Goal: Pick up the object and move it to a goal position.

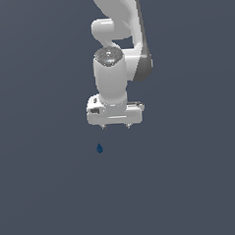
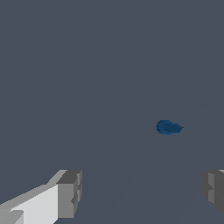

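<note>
Plain grey ground; teardrop object (image 1: 99, 148) (image 2: 168, 127) points upward in exterior view.

I count one blue object (image 1: 99, 148), one white arm (image 1: 118, 50), one gripper (image 1: 115, 127) with two fingers (image 2: 69, 194) above that object.

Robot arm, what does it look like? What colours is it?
The glossy white, rounded robot arm has dark grey joint sections and a silvery speckled cap. Its boxy white gripper carries small dark markings and two blocky grey fingers.
</note>
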`<state>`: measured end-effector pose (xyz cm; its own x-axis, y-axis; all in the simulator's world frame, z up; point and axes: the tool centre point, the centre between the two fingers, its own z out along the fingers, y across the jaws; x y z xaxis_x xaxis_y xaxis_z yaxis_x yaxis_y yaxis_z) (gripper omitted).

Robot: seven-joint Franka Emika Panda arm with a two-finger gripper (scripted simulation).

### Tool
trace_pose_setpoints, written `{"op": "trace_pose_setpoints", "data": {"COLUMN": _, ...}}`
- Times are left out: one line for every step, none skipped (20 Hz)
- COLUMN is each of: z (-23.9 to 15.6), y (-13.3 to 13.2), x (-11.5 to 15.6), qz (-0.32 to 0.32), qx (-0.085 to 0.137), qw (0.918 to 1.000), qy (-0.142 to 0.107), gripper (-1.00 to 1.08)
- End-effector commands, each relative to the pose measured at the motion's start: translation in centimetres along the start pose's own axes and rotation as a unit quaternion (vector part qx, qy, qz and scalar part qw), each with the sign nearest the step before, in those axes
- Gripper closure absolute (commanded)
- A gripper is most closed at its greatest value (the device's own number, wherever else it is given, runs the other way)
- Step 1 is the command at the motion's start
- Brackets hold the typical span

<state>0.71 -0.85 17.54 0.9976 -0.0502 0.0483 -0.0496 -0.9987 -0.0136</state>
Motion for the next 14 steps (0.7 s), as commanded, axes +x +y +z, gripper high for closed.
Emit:
{"op": "trace_pose_setpoints", "data": {"z": 0.0, "y": 0.0, "x": 0.0, "qz": 0.000, "qx": 0.000, "qw": 1.0000, "qy": 0.000, "gripper": -0.92}}
{"op": "trace_pose_setpoints", "data": {"z": 0.0, "y": 0.0, "x": 0.0, "qz": 0.000, "qx": 0.000, "qw": 1.0000, "qy": 0.000, "gripper": -0.92}}
{"op": "trace_pose_setpoints", "data": {"z": -0.1, "y": 0.1, "x": -0.1, "qz": -0.001, "qx": -0.001, "qw": 1.0000, "qy": -0.001, "gripper": -0.92}}
{"op": "trace_pose_setpoints", "data": {"z": -0.2, "y": 0.2, "x": -0.1, "qz": -0.003, "qx": -0.003, "qw": 1.0000, "qy": -0.001, "gripper": -0.92}}
{"op": "trace_pose_setpoints", "data": {"z": -0.3, "y": 0.4, "x": -0.2, "qz": -0.005, "qx": -0.005, "qw": 1.0000, "qy": -0.002, "gripper": -0.92}}
{"op": "trace_pose_setpoints", "data": {"z": -0.5, "y": 0.6, "x": -0.3, "qz": -0.007, "qx": -0.007, "qw": 0.9999, "qy": -0.004, "gripper": -0.92}}
{"op": "trace_pose_setpoints", "data": {"z": -0.7, "y": 0.7, "x": -0.4, "qz": -0.010, "qx": -0.009, "qw": 0.9999, "qy": -0.005, "gripper": -0.92}}
{"op": "trace_pose_setpoints", "data": {"z": -0.8, "y": 0.8, "x": -0.5, "qz": -0.011, "qx": -0.011, "qw": 0.9999, "qy": -0.005, "gripper": -0.92}}
{"op": "trace_pose_setpoints", "data": {"z": -0.8, "y": 0.9, "x": -0.5, "qz": -0.012, "qx": -0.012, "qw": 0.9998, "qy": -0.006, "gripper": -0.92}}
{"op": "trace_pose_setpoints", "data": {"z": -0.9, "y": 0.9, "x": -0.5, "qz": -0.012, "qx": -0.012, "qw": 0.9998, "qy": -0.006, "gripper": -0.92}}
{"op": "trace_pose_setpoints", "data": {"z": -0.8, "y": 0.9, "x": -0.5, "qz": -0.012, "qx": -0.012, "qw": 0.9998, "qy": -0.006, "gripper": -0.92}}
{"op": "trace_pose_setpoints", "data": {"z": -0.8, "y": 0.9, "x": -0.5, "qz": -0.011, "qx": -0.011, "qw": 0.9999, "qy": -0.006, "gripper": -0.92}}
{"op": "trace_pose_setpoints", "data": {"z": -0.7, "y": 0.9, "x": -0.5, "qz": -0.010, "qx": -0.011, "qw": 0.9999, "qy": -0.006, "gripper": -0.92}}
{"op": "trace_pose_setpoints", "data": {"z": -0.6, "y": 1.0, "x": -0.4, "qz": -0.008, "qx": -0.011, "qw": 0.9999, "qy": -0.006, "gripper": -0.92}}
